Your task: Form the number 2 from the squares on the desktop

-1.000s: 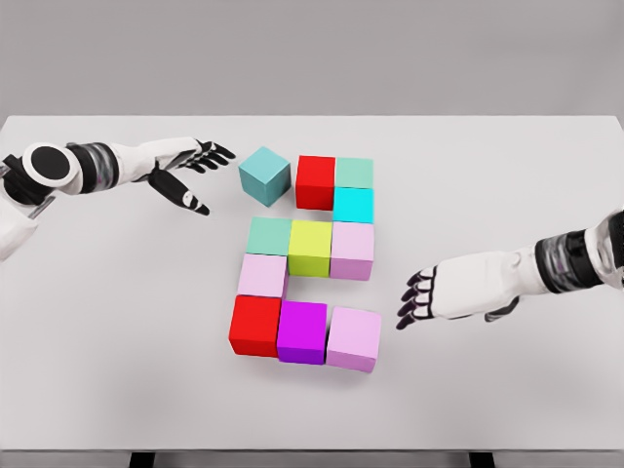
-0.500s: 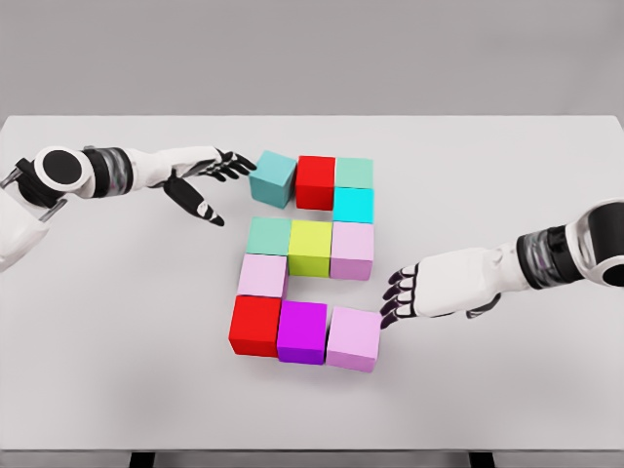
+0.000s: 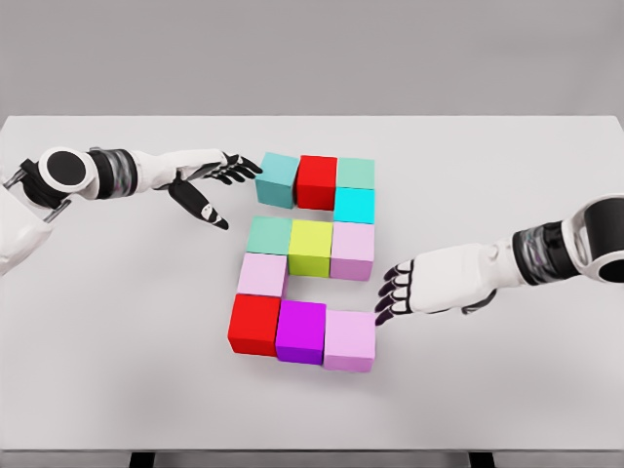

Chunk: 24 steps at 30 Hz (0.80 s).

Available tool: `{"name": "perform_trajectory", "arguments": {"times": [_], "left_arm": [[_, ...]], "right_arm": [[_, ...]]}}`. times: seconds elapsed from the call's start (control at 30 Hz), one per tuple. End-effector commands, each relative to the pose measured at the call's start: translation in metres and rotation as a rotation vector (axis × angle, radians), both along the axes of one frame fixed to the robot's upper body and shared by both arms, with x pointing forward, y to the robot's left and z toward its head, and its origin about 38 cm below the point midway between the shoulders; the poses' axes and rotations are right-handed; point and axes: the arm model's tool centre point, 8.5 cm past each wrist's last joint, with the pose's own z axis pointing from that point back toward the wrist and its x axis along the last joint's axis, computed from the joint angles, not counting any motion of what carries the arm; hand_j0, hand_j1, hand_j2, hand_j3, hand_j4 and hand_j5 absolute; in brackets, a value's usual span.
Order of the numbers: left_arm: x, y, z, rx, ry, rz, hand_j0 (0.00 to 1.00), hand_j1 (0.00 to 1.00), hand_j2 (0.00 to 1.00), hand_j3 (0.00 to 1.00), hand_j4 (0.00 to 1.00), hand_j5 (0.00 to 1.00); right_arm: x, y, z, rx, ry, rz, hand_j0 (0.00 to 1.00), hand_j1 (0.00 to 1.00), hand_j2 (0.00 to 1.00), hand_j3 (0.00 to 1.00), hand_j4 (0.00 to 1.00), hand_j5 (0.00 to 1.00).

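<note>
Coloured cubes lie on the white table (image 3: 117, 331) in a blocky figure. The top row is a teal cube (image 3: 277, 178), a red cube (image 3: 316, 181) and a mint cube (image 3: 355, 174), with a cyan cube (image 3: 353, 205) below the mint one. A green-grey cube (image 3: 269, 235), a yellow-green cube (image 3: 311, 247) and a pale pink cube (image 3: 352, 250) make the middle row. A pink cube (image 3: 261, 275) links down to the bottom row: red (image 3: 254, 324), magenta (image 3: 300, 331) and pink (image 3: 349, 339). My left hand (image 3: 216, 177) is open, fingertips touching the teal cube's left side. My right hand (image 3: 398, 294) is open, fingertips against the bottom pink cube's right side.
The table's front edge (image 3: 312, 450) runs along the bottom of the view. A plain grey wall (image 3: 312, 58) stands behind the table.
My left hand has pushed the teal cube right until it sits against the red cube. My right hand moved left and nudged the bottom pink cube against the magenta one.
</note>
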Motion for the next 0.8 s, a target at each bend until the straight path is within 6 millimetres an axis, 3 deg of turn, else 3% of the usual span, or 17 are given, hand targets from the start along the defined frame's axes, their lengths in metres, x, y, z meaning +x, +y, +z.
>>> {"name": "perform_trajectory", "arguments": {"times": [0.0, 0.23, 0.43, 0.63, 0.77], "left_arm": [[0.0, -0.001, 0.0, -0.004, 0.001, -0.002, 0.91, 0.91, 0.91, 0.91, 0.91, 0.91], [0.0, -0.003, -0.001, -0.006, 0.003, -0.003, 0.91, 0.91, 0.91, 0.91, 0.91, 0.91], [0.001, 0.006, 0.002, 0.002, -0.003, 0.011, 0.92, 0.92, 0.92, 0.92, 0.92, 0.92], [-0.001, 0.031, 0.005, 0.018, -0.031, 0.022, 0.97, 0.97, 0.97, 0.97, 0.97, 0.97], [0.0, 0.037, 0.003, 0.024, -0.029, 0.037, 0.97, 0.97, 0.97, 0.97, 0.97, 0.97]], "right_arm": [[0.003, -0.008, 0.002, -0.004, -0.003, -0.027, 1.0, 1.0, 1.0, 1.0, 1.0, 1.0], [0.041, -0.049, 0.036, 0.069, -0.044, -0.212, 1.0, 1.0, 1.0, 1.0, 1.0, 1.0], [0.066, -0.088, 0.043, 0.187, 0.036, -0.398, 1.0, 1.0, 1.0, 1.0, 1.0, 1.0], [0.067, -0.09, 0.045, 0.192, 0.031, -0.406, 1.0, 1.0, 1.0, 1.0, 1.0, 1.0], [0.072, -0.098, 0.048, 0.201, 0.022, -0.434, 1.0, 1.0, 1.0, 1.0, 1.0, 1.0]]}}
